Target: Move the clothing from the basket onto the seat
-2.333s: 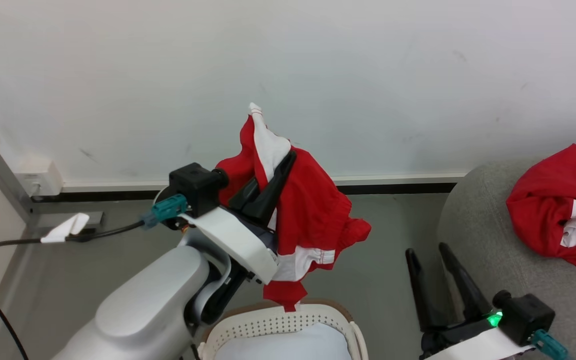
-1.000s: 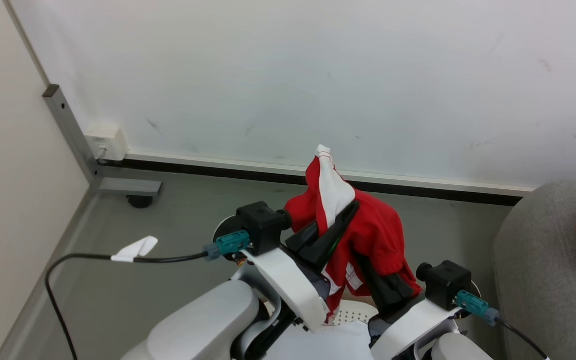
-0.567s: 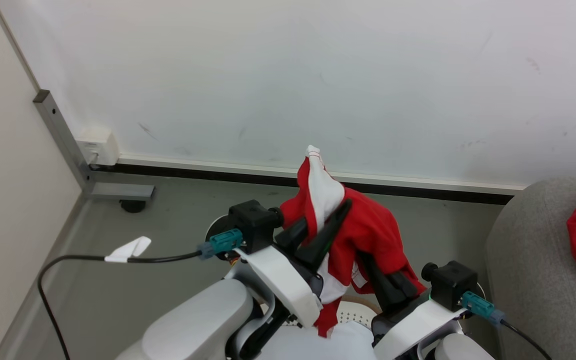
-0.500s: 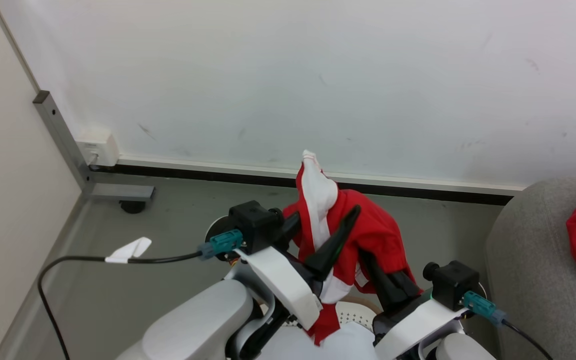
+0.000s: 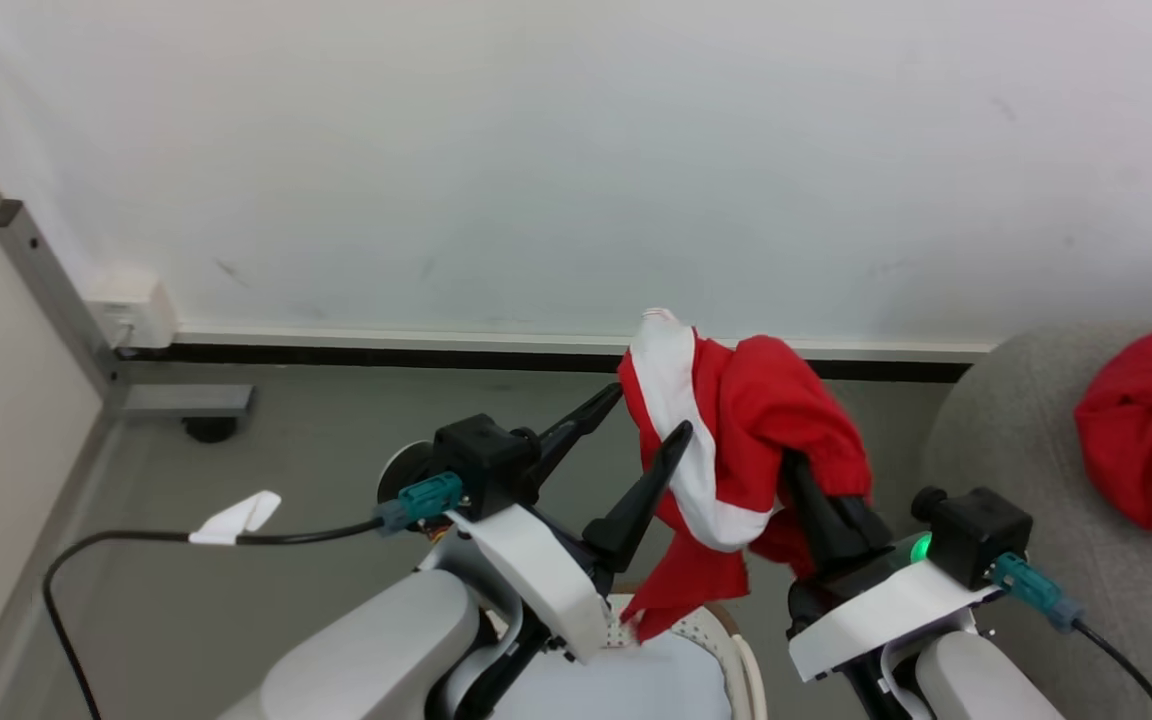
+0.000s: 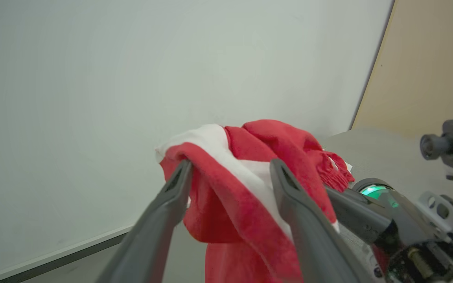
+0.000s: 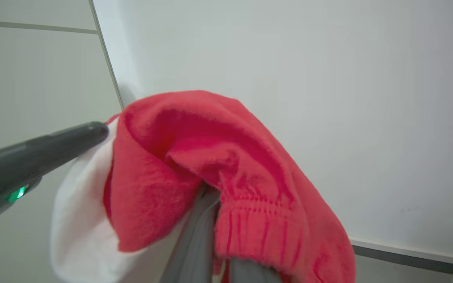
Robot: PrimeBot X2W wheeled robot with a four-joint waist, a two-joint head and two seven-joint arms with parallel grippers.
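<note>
A red and white garment [image 5: 746, 430] hangs in the air above the basket [image 5: 731, 640], whose cream rim shows at the bottom edge. My right gripper [image 5: 804, 480] is shut on the garment, its fingertips buried in the cloth [image 7: 195, 157]. My left gripper [image 5: 650, 409] stands open just left of it, and one finger brushes the white band. In the left wrist view the garment [image 6: 246, 188] sits beyond and between the spread fingers [image 6: 289, 188]. The grey seat [image 5: 996, 470] is at the right, with a second red garment [image 5: 1146, 430] lying on it.
A white wall with a dark skirting strip [image 5: 386, 355] runs close behind. A metal post with a foot [image 5: 176, 400] stands at the left by a wall socket [image 5: 131, 308]. A black cable [image 5: 136, 540] trails from my left wrist over the grey floor.
My left gripper has opened and let go of the garment, which now hangs from the shut right gripper and has shifted right. The head camera has also moved.
</note>
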